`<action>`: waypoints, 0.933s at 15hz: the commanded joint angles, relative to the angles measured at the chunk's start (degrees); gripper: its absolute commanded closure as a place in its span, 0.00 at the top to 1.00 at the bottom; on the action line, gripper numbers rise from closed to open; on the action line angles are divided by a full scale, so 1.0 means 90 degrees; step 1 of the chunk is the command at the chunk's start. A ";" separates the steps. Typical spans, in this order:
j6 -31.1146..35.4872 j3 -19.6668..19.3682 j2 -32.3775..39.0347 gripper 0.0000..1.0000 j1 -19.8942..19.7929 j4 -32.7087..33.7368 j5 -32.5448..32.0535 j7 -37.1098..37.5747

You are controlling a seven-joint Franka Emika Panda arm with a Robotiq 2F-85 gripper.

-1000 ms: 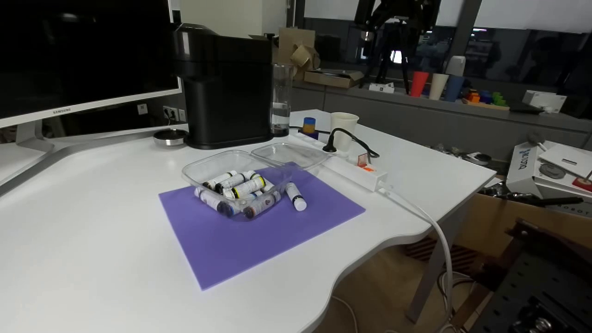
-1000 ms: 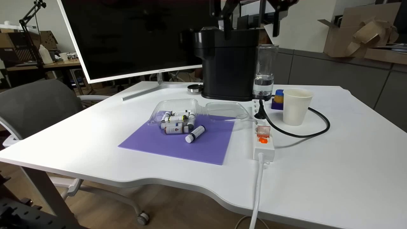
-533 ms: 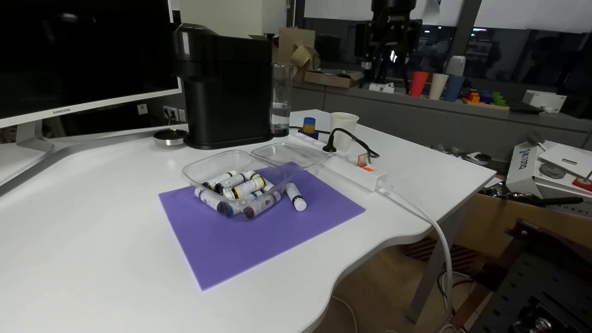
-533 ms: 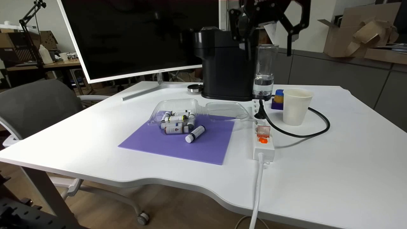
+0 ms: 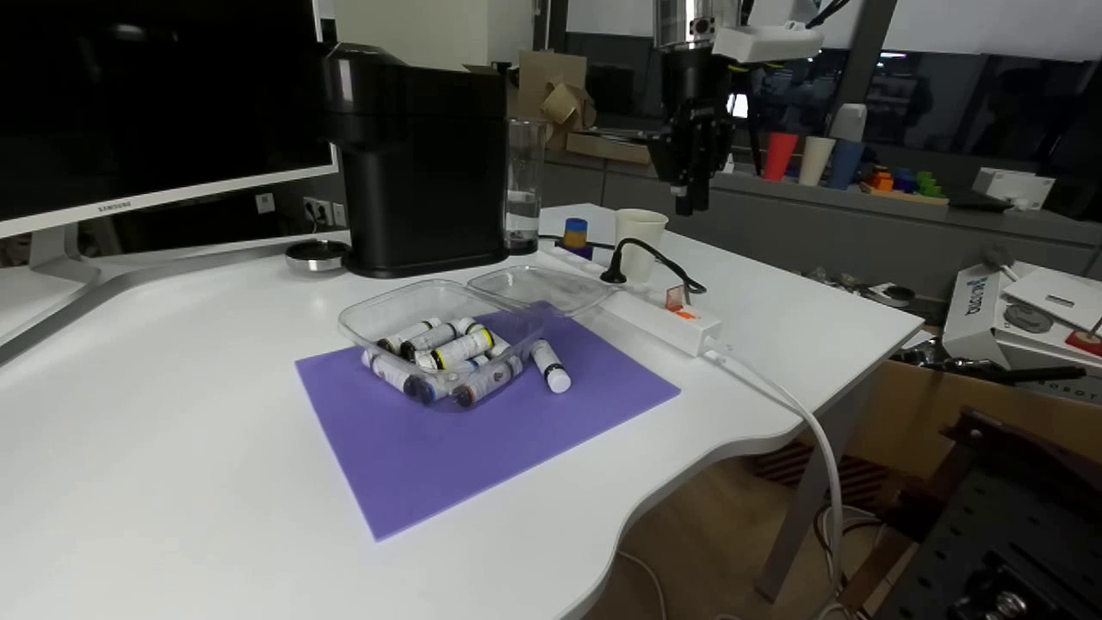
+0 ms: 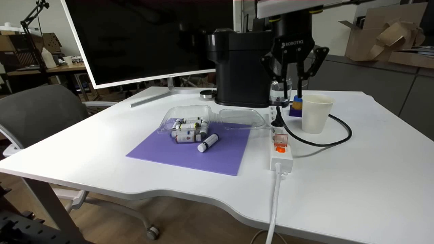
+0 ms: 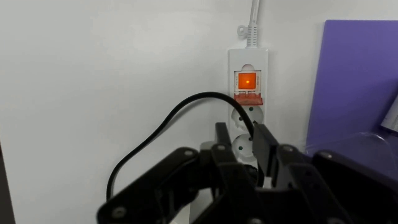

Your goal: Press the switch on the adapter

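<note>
One press is all that is asked, and by the look of things it is not yet done: the switch [image 7: 247,81] lies below the fingers [image 7: 264,146] and ahead of them, with nothing touching it. Its cover [image 6: 280,139] stands raised on the side nearer the fingers, so that much is ready and the way in is bare. Left, in my judgement, are a shift forward over the switch, a descent and the push itself; the task seems to stand at its approach. The switch is a small square of vivid orange-red with a bright speck at its middle, lamp or reflection; whether it is on or off I can't say. Around it runs the white adapter [image 5: 646,317], flat on the table [image 5: 215,448], its white cable [image 7: 254,14] leading away ahead of the fingers, its sockets [image 7: 245,143] reaching back beneath them. Above hangs the gripper [image 6: 292,96], its fingers a little apart and grasping nothing. A black cord [image 7: 211,94] leaves its plug [image 6: 277,121] below the fingers and loops out to one side, where a pale cup [image 6: 317,113] stands lower than they do; on the opposite side lies a purple sheet [image 5: 482,465], with a clear container [image 5: 366,331] resting at least partly on it and holding labelled cylinders [image 5: 465,349]
</note>
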 commanded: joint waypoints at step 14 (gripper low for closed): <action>0.0146 0.0216 0.0309 0.00 -0.0158 -0.0365 -0.0392 -0.0541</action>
